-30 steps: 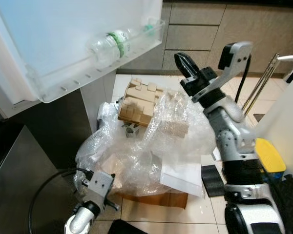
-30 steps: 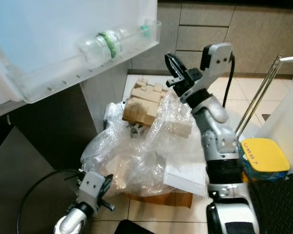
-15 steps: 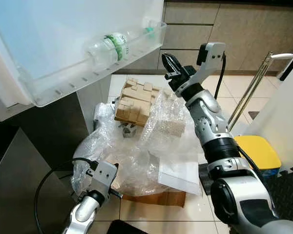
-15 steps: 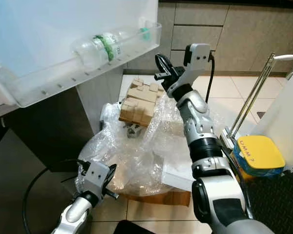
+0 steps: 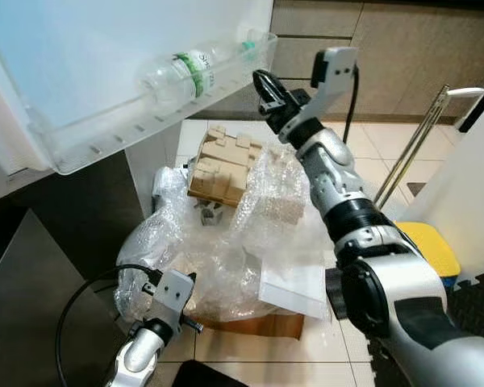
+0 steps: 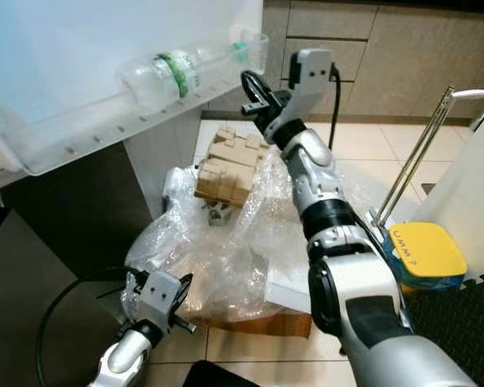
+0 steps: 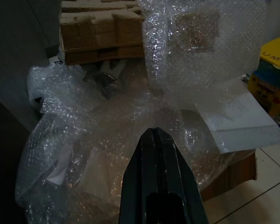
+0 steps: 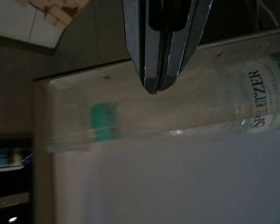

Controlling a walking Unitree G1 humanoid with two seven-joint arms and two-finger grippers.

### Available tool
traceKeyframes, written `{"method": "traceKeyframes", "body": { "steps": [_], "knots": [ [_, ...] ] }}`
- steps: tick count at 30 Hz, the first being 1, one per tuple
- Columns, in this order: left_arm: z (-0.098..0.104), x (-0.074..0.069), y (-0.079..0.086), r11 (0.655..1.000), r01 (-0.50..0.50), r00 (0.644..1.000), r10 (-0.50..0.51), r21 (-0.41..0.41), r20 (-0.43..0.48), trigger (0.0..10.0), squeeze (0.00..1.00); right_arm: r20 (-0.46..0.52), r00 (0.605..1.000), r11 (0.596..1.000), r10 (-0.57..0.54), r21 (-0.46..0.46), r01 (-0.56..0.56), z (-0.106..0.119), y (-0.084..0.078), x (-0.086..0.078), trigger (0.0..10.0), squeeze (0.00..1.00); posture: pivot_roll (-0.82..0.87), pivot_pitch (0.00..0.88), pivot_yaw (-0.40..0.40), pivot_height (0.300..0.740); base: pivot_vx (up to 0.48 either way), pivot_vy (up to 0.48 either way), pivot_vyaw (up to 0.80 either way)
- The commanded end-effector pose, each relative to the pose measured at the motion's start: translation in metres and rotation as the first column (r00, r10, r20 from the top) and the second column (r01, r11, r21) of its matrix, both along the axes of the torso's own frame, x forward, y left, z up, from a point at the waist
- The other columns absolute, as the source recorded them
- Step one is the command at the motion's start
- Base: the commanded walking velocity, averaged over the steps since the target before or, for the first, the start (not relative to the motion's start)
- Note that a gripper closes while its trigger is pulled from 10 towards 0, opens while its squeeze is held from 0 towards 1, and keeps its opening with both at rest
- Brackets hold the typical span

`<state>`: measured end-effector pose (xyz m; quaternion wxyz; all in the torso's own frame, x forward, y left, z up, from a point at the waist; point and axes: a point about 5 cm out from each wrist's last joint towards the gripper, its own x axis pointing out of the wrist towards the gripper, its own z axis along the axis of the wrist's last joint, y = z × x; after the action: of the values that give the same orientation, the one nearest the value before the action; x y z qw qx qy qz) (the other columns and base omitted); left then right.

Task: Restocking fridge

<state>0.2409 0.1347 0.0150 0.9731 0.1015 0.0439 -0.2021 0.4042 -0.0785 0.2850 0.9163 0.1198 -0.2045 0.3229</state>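
My right gripper [image 5: 262, 83], fingers pressed together, sits just off the cap end of the bottle [image 5: 181, 72], which lies lengthwise along the door shelf [image 5: 145, 121].

We see a clear door shelf [image 5: 145, 129] on the open fridge door, and in it a plastic bottle [image 5: 185, 74] with a green cap lies on its side. Below the shelf is the tiled floor [image 5: 250, 351], where a cardboard box [image 5: 258, 326] stands, heaped with bubble wrap [image 5: 226, 250] and a cardboard insert [image 5: 220, 165]. Beyond the box from the shelf, a yellow-lidded container [image 6: 427, 254] rests beside a dark mat [image 6: 460, 322].
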Motion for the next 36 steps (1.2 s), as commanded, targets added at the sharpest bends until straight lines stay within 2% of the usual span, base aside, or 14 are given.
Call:
{"method": "traceKeyframes", "body": {
  "steps": [1, 7, 8, 9, 13, 15, 18, 19, 20, 21, 26, 27, 30, 36],
  "knots": [
    [-0.003, -0.005, -0.001, 1.000, 0.003, 1.000, -0.003, 0.004, -0.012, 10.0, 0.00, -0.011, 1.000, 1.000, 0.006, -0.005, -0.006, -0.001, 0.004, 0.001, 10.0, 0.00, -0.07, 0.131, -0.056, 0.740, 0.000, 0.000, 0.00],
    [-0.004, -0.005, 0.003, 1.000, -0.002, 1.000, 0.002, 0.010, -0.021, 10.0, 0.00, -0.079, 0.997, 1.000, 0.019, -0.006, -0.020, 0.005, 0.029, 0.004, 10.0, 0.00, -0.07, 0.136, -0.039, 0.740, 0.000, 0.000, 0.00],
    [-0.004, -0.005, 0.003, 1.000, 0.000, 1.000, 0.000, 0.010, -0.024, 10.0, 0.00, -0.096, 0.995, 1.000, 0.022, -0.016, -0.024, 0.006, 0.035, 0.004, 10.0, 0.00, -0.07, 0.136, -0.039, 0.740, 0.000, 0.000, 0.00],
    [-0.005, -0.004, 0.000, 1.000, 0.019, 0.999, -0.019, 0.017, -0.028, 10.0, 0.00, -0.102, 0.994, 0.996, 0.027, -0.080, -0.035, 0.008, 0.047, 0.003, 10.0, 0.00, -0.08, 0.133, -0.035, 0.740, 0.000, 0.000, 0.00],
    [-0.005, -0.002, -0.003, 0.999, 0.028, 0.999, -0.027, 0.019, -0.029, 10.0, 0.00, -0.080, 0.996, 0.989, 0.043, -0.136, -0.054, 0.010, 0.055, 0.001, 10.0, 0.00, -0.08, 0.130, -0.040, 0.740, 0.000, 0.000, 0.00],
    [-0.005, -0.002, -0.003, 1.000, 0.025, 0.999, -0.024, 0.017, -0.027, 10.0, 0.00, -0.074, 0.996, 0.992, 0.051, -0.107, -0.059, 0.011, 0.052, 0.001, 10.0, 0.00, -0.08, 0.129, -0.045, 0.740, 0.000, 0.000, 0.00],
    [-0.004, -0.002, -0.004, 1.000, 0.012, 1.000, -0.012, 0.006, -0.024, 10.0, 0.00, -0.042, 0.997, 0.998, 0.060, -0.010, -0.060, 0.006, 0.037, 0.001, 10.0, 0.00, -0.08, 0.126, -0.041, 0.740, 0.000, 0.000, 0.00],
    [-0.004, -0.002, -0.004, 1.000, 0.012, 1.000, -0.012, 0.006, -0.024, 10.0, 0.00, -0.042, 0.997, 0.998, 0.060, -0.010, -0.060, 0.006, 0.037, 0.001, 10.0, 0.00, -0.08, 0.126, -0.041, 0.740, 0.000, 0.000, 0.00],
    [-0.005, -0.004, -0.006, 1.000, 0.015, 1.000, -0.015, 0.002, -0.026, 10.0, 0.00, -0.015, 0.999, 0.999, 0.037, 0.039, -0.036, -0.004, 0.021, 0.000, 10.0, 0.00, -0.09, 0.127, -0.035, 0.740, 0.000, 0.000, 0.00],
    [-0.005, -0.004, -0.006, 1.000, 0.015, 1.000, -0.015, 0.002, -0.026, 10.0, 0.00, -0.015, 0.999, 0.999, 0.037, 0.039, -0.036, -0.004, 0.021, 0.000, 10.0, 0.00, -0.09, 0.127, -0.035, 0.740, 0.000, 0.000, 0.00],
    [-0.009, -0.008, -0.010, 0.999, 0.046, 0.998, -0.046, -0.002, -0.044, 10.0, 0.00, 0.041, 0.996, 0.988, -0.076, 0.140, 0.070, -0.040, -0.033, -0.015, 10.0, 0.00, -0.11, 0.135, -0.016, 0.740, 0.000, 0.000, 0.00],
    [-0.009, -0.008, -0.010, 0.999, 0.046, 0.998, -0.046, -0.002, -0.044, 10.0, 0.00, 0.041, 0.996, 0.988, -0.076, 0.140, 0.070, -0.040, -0.033, -0.015, 10.0, 0.00, -0.11, 0.135, -0.016, 0.740, 0.000, 0.000, 0.00],
    [-0.009, -0.008, -0.013, 0.998, 0.070, 0.996, -0.070, -0.002, -0.049, 10.0, 0.00, 0.054, 0.991, 0.984, -0.126, 0.133, 0.118, -0.051, -0.050, -0.028, 10.0, 0.00, -0.14, 0.137, 0.004, 0.740, 0.000, 0.000, 0.00],
    [-0.008, -0.003, -0.016, 0.995, 0.095, 0.994, -0.095, 0.004, -0.050, 10.0, 0.00, 0.074, 0.987, 0.986, -0.144, 0.095, 0.137, -0.057, -0.054, -0.038, 10.0, 0.00, -0.15, 0.139, 0.019, 0.740, 0.000, 0.000, 0.00]
  ]
}}
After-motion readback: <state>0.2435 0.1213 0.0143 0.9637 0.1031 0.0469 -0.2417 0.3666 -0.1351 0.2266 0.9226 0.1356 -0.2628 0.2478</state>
